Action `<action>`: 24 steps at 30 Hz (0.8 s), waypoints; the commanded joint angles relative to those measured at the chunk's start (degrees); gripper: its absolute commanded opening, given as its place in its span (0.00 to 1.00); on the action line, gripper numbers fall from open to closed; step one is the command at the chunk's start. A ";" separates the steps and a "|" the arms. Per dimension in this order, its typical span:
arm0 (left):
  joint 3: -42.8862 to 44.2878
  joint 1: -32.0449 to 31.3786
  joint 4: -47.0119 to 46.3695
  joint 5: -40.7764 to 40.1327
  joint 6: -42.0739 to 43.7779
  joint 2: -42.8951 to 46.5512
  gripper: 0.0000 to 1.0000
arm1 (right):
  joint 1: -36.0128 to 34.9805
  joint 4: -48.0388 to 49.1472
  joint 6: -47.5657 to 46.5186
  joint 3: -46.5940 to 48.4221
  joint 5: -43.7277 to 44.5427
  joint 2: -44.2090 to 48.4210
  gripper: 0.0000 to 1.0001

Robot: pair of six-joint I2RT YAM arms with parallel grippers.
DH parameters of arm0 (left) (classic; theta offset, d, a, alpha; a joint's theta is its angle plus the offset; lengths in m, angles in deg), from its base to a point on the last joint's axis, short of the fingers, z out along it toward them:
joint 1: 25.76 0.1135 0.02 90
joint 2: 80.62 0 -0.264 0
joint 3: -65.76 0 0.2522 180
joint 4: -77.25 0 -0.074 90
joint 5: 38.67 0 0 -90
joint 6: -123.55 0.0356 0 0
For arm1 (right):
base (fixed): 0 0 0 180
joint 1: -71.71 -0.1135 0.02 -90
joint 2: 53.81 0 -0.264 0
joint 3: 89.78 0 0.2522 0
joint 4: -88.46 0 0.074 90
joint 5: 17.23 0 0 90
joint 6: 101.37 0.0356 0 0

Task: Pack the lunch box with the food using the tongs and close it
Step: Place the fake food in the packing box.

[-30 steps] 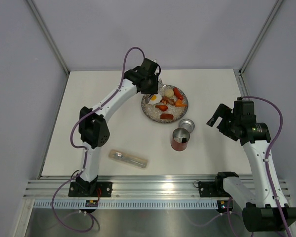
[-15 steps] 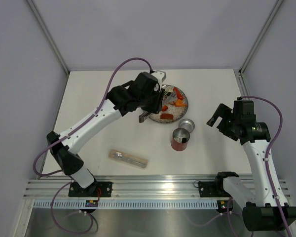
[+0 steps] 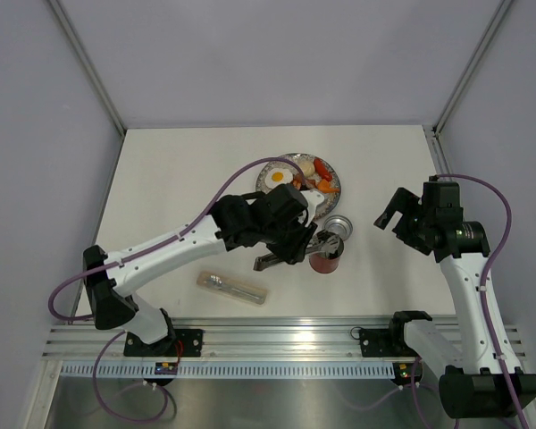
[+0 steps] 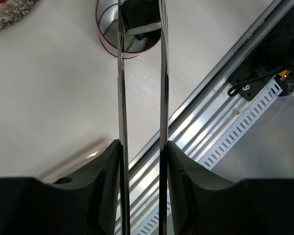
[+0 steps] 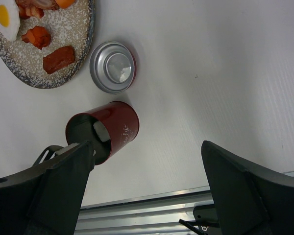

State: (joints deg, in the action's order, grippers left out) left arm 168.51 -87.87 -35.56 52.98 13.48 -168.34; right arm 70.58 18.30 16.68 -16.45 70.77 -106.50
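Note:
The red lunch box (image 3: 324, 257) stands open right of the table's middle, and its round lid (image 3: 338, 226) lies upside down just behind it. My left gripper (image 3: 299, 239) is shut on the silver tongs (image 4: 120, 98). The tong tips reach into the lunch box (image 4: 108, 41) with a black-and-white sushi block (image 4: 141, 22) between them. Another block (image 5: 101, 132) shows inside the red lunch box (image 5: 118, 125) in the right wrist view. More food lies on the speckled plate (image 3: 332, 190): a fried egg (image 3: 279, 177), a sausage (image 5: 59, 58) and an orange piece (image 5: 37, 36). My right gripper (image 3: 389, 214) hangs open and empty to the right.
A clear plastic case (image 3: 232, 288) lies near the front edge, left of the lunch box. The metal rail (image 3: 286, 344) runs along the table's near side. The lid (image 5: 112, 67) sits between the plate (image 5: 83, 44) and the lunch box.
My left arm swung from the plate's left side, across the plate, toward the front right, and now holds the tongs at the lunch box. The right arm has not moved.

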 commanded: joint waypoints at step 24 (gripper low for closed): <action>1.36 -0.56 -3.95 -1.39 -0.23 -2.54 0.54 | -0.19 1.03 -0.54 0.28 0.77 1.01 0.99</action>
State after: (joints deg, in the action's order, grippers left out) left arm 168.25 -88.55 -36.67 52.33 13.02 -171.97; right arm 70.58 18.28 16.68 -16.45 70.77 -106.37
